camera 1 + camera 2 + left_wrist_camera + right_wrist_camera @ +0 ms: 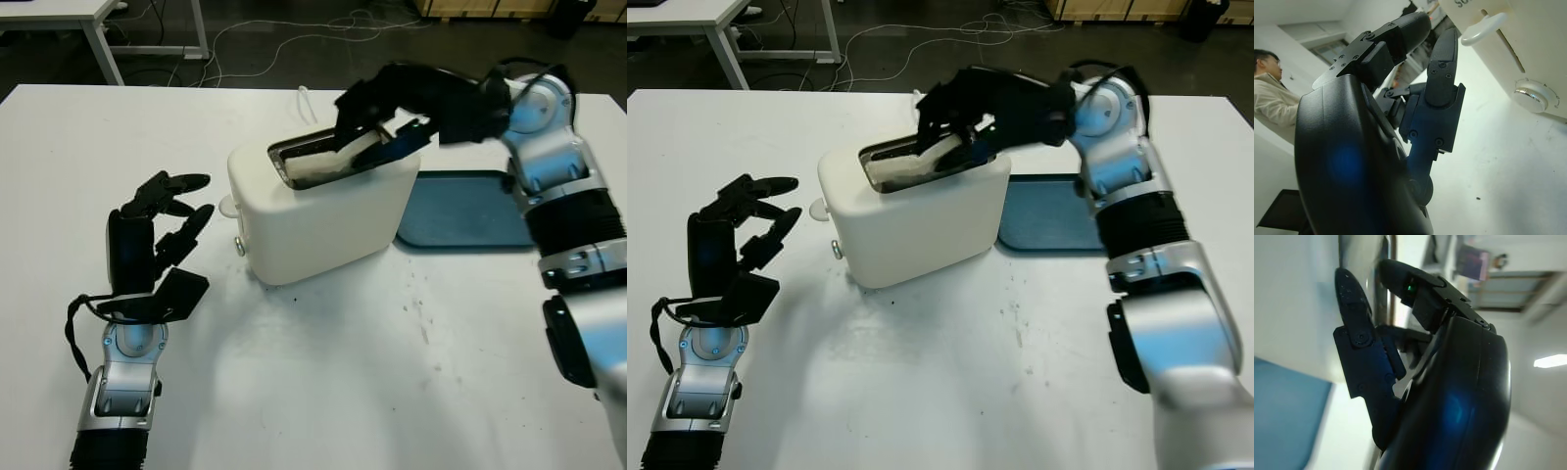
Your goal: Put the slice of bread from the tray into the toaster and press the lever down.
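Bread: one pale slice, lying partly inside the slot on top of the toaster, tilted, its upper edge still showing above the rim under the fingers of the right hand. Table: white, carries everything; largest item. Toaster: white box near the middle of the table, slot facing up, lever and a silver knob on the end that faces the left hand. Tray: dark blue, flat, touching or just beside the toaster's far-right side, toward the table's right edge, with no bread on it. Right hand: black, reaching over the toaster top, fingers closed about the upper part of the slice. Left hand: black, upright near the table's left edge, just beside the lever end, holding nothing, fingers loosely curled. Risks, as judged: the slice sits askew, so if released now it may jam across the slot rim rather than drop; a downward push from the fingers could crumple it or shove the light toaster along the table; pressing the lever before the slice is seated may fail to latch.
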Controlling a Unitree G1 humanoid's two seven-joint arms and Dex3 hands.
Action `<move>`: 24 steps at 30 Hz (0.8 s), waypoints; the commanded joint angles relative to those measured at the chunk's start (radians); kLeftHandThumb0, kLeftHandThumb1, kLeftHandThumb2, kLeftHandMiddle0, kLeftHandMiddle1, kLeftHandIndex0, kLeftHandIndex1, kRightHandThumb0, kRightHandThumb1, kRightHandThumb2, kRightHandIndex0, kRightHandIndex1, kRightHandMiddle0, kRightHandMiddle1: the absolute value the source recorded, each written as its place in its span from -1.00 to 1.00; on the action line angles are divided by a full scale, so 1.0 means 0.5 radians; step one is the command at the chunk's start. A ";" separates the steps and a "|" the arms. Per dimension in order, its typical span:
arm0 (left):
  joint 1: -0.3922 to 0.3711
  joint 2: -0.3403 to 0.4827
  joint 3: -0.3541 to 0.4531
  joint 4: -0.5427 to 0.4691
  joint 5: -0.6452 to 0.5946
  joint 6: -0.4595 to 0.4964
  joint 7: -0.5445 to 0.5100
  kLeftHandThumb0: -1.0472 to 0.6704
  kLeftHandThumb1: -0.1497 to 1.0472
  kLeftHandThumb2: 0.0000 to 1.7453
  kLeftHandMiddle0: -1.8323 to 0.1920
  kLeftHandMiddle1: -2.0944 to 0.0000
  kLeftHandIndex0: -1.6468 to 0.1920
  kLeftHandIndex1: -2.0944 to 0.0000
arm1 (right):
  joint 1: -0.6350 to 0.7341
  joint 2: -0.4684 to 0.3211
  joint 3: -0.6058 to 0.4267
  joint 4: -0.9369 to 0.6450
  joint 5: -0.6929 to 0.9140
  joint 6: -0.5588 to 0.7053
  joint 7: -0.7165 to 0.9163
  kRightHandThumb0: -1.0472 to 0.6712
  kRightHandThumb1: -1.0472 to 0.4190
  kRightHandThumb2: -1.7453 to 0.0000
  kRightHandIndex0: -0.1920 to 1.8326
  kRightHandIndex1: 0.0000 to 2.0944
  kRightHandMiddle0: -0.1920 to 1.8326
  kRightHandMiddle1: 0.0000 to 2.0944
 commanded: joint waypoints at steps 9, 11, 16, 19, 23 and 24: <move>0.014 -0.010 -0.006 -0.019 -0.001 -0.003 0.008 -0.29 0.79 -0.86 0.20 -0.22 -0.03 0.46 | 0.010 -0.168 0.073 -0.068 -0.410 -0.315 -0.500 -0.42 -0.65 0.99 -0.57 0.18 0.01 -0.90; 0.013 -0.006 -0.006 -0.010 -0.003 -0.019 0.008 -0.27 0.79 -0.87 0.19 -0.23 -0.03 0.46 | 0.014 -0.176 0.064 -0.089 -0.435 -0.324 -0.560 -0.42 -0.67 0.99 -0.57 0.18 0.03 -0.91; 0.013 -0.005 -0.005 0.002 -0.005 -0.028 0.012 -0.27 0.79 -0.87 0.20 -0.23 -0.03 0.46 | 0.049 -0.162 0.019 -0.097 -0.480 -0.376 -0.835 -0.38 -0.63 1.00 -0.48 0.11 0.10 -0.92; 0.013 0.006 -0.002 0.003 0.016 -0.026 0.020 -0.29 0.79 -0.86 0.20 -0.23 -0.03 0.46 | 0.149 -0.132 -0.047 -0.059 -0.470 -0.439 -1.117 -0.30 -0.63 0.99 -0.41 0.07 0.13 -0.92; 0.007 0.037 0.010 0.003 0.023 -0.034 0.009 -0.30 0.79 -0.86 0.19 -0.22 -0.03 0.45 | 0.408 -0.053 -0.169 0.020 -0.421 -0.560 -1.546 -0.15 -0.71 0.98 -0.18 -0.01 0.19 -0.92; 0.008 0.051 0.014 -0.012 0.028 -0.017 -0.004 -0.30 0.79 -0.85 0.19 -0.22 -0.03 0.45 | 0.489 -0.029 -0.203 0.022 -0.387 -0.563 -1.613 -0.13 -0.74 0.98 -0.13 -0.02 0.20 -0.92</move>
